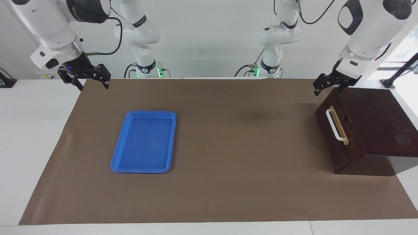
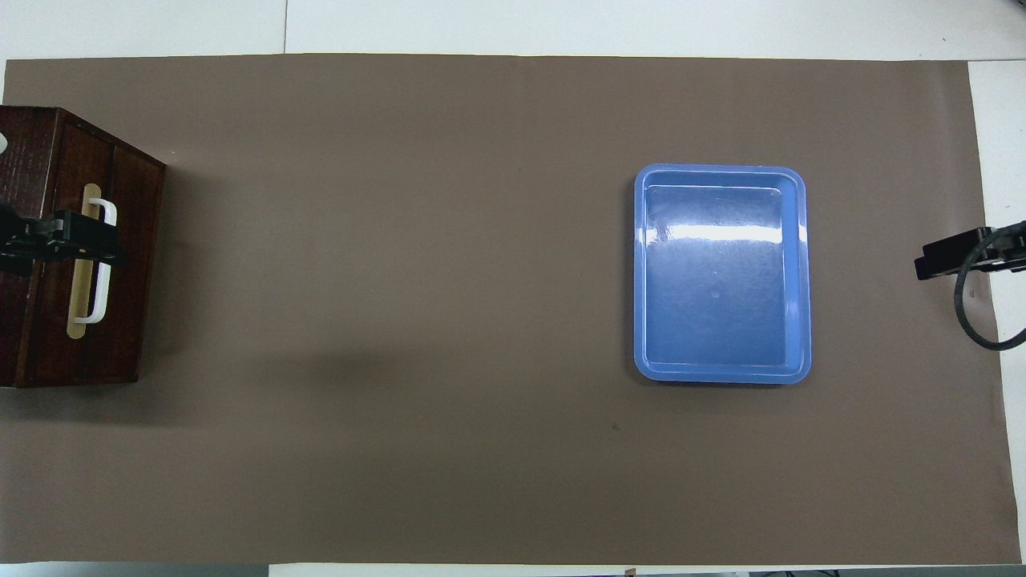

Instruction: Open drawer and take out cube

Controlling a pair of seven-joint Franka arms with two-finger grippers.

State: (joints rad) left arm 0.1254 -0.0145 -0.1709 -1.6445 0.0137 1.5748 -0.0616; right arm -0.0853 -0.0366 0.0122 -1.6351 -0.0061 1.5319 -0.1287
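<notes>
The dark wood box (image 1: 375, 120) stands at the left arm's end of the table. Its drawer (image 1: 347, 147) is shut, with a white bar handle (image 1: 333, 124) on a tan strip facing the middle of the table. The drawer (image 2: 132, 240) and handle (image 2: 103, 276) also show in the overhead view. My left gripper (image 1: 328, 90) is open and hangs in the air over the box's front top edge, apart from the handle; from overhead it (image 2: 80, 239) covers the handle. My right gripper (image 1: 86, 81) is open and empty, raised over the mat's edge at its own end. The cube is hidden.
A flat blue tray (image 1: 169, 143) lies empty on the brown mat (image 1: 228, 163) toward the right arm's end, also in the overhead view (image 2: 641, 264). White table (image 1: 32, 147) borders the mat.
</notes>
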